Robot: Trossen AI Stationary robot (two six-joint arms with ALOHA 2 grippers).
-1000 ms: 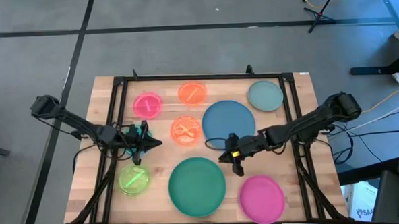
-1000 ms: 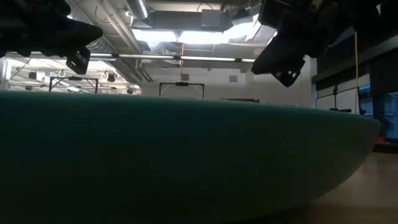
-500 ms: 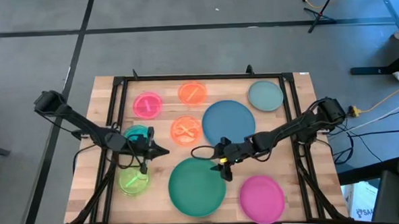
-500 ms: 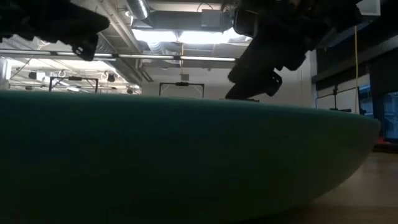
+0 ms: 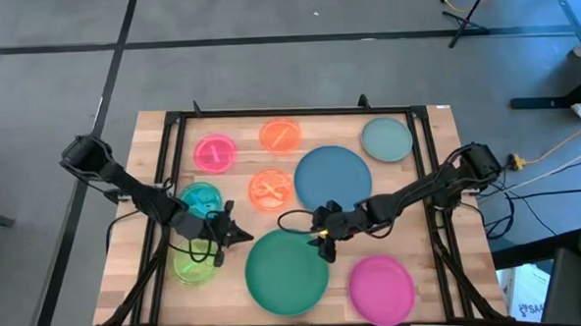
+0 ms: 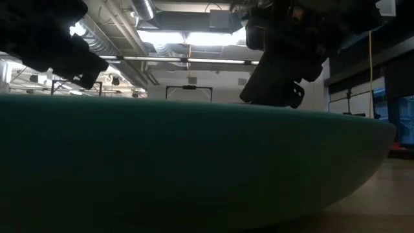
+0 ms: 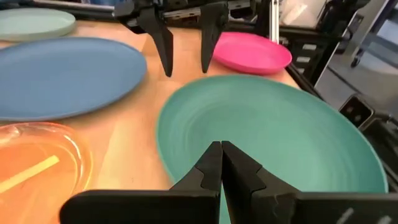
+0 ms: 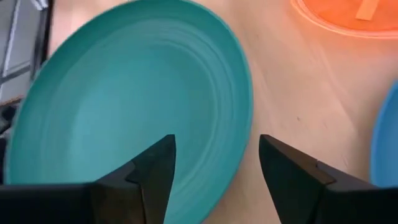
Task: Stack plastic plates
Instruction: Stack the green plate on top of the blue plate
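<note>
The large dark green plate (image 5: 286,271) lies flat near the table's front edge. My right gripper (image 8: 214,149) is open at its far right rim (image 8: 241,118), with one finger over the plate's inside and one outside it. My left gripper (image 7: 221,152) is shut and hovers just over the plate's left rim (image 7: 163,134). Around the green plate lie the large blue plate (image 5: 332,179), the magenta plate (image 5: 381,287), the grey-green plate (image 5: 386,139), two orange plates (image 5: 270,188) (image 5: 280,136), a pink one (image 5: 214,153), a teal one (image 5: 201,198) and a lime one (image 5: 195,265).
A black metal frame (image 5: 298,112) runs around the wooden table top. The blue plate sits close behind my right gripper, and the lime and teal plates sit close beside my left arm. Bare wood (image 5: 338,249) shows between the green, blue and magenta plates.
My right gripper has gone left and down to the green plate's far rim and has opened. My left gripper, still shut, has gone toward the near edge and the right, from beside the teal plate to the green plate's left rim. No plate has moved.
</note>
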